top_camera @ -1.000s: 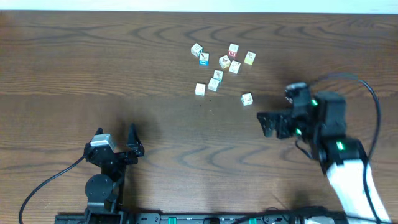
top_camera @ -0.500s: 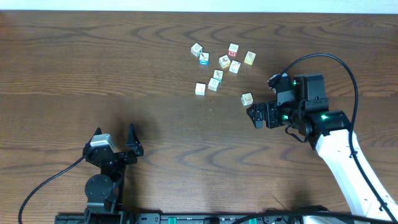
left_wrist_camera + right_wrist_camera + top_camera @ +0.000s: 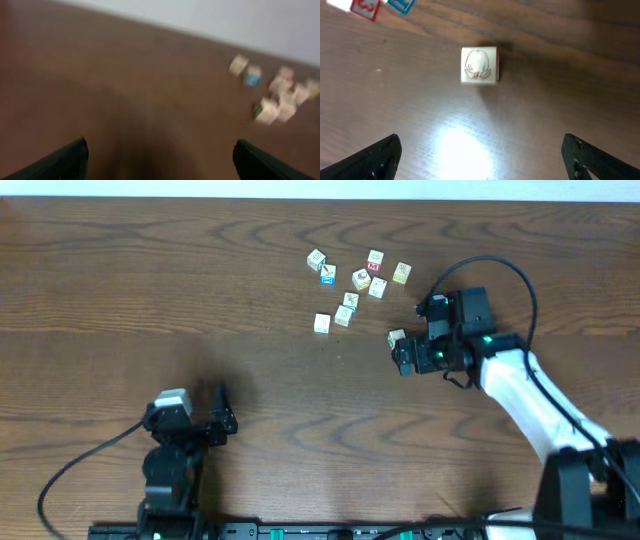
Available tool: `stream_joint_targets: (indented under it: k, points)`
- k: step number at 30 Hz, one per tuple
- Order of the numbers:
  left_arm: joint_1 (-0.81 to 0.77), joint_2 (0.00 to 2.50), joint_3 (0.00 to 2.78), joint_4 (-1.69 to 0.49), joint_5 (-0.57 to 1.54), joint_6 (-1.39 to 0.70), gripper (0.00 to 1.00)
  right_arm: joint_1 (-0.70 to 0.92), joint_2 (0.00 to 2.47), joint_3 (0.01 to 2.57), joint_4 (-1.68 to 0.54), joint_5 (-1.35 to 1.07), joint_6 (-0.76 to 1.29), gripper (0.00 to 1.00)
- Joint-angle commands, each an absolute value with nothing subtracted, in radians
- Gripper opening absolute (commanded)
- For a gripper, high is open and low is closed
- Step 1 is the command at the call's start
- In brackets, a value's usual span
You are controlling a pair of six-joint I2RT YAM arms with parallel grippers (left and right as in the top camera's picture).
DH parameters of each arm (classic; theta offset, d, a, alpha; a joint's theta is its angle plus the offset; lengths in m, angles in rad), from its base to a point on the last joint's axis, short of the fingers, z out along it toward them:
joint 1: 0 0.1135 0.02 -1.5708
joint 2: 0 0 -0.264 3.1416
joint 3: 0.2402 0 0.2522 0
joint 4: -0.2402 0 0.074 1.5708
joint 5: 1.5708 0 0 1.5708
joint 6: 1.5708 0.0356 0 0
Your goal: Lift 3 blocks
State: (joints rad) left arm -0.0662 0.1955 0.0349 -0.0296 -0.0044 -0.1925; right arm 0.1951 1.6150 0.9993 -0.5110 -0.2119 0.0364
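**Approach to first block; none lifted**

My right fingers stand spread, with one cream block ahead, centred between them, resting on the table. My left fingers, also spread, hold nothing. The cluster of cubes lies well beyond them.

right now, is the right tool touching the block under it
Apart. Right wrist view shows bare table between the block and both fingers of the right tool.

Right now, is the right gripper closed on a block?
No, the right wrist view shows the right gripper with fingers wide apart and the cream block sitting free on the table ahead of them.
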Motion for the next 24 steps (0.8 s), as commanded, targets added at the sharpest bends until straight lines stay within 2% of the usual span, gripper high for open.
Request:
stream_joint_targets:
  k: [1, 8, 10, 12, 14, 20, 24]
  points:
    - [-0.063, 0.385, 0.152, -0.025, 0.047, -0.223, 0.93, 0.205, 1.654, 1.097, -0.511, -0.207, 0.021, 0.99]
    - [-0.063, 0.888, 0.424, -0.027, 0.201, -0.222, 0.93, 0.239, 1.733, 1.167, -0.513, -0.211, 0.008, 0.99]
    - [-0.068, 1.02, 0.493, -0.03, 0.273, -0.222, 0.93, 0.248, 1.758, 1.169, -0.513, -0.21, 0.002, 0.96]
    - [-0.073, 1.132, 0.546, -0.03, 0.316, -0.222, 0.93, 0.251, 1.779, 1.169, -0.515, -0.21, 0.002, 0.88]
    - [-0.073, 1.215, 0.579, -0.026, 0.355, -0.223, 0.93, 0.252, 1.796, 1.169, -0.517, -0.211, 0.002, 0.86]
    - [-0.073, 1.309, 0.588, 0.018, 0.487, -0.222, 0.93, 0.249, 1.82, 1.169, -0.512, -0.173, -0.002, 0.86]
    - [-0.078, 1.313, 0.588, 0.016, 0.51, -0.222, 0.93, 0.25, 1.822, 1.169, -0.506, -0.148, -0.018, 0.75]
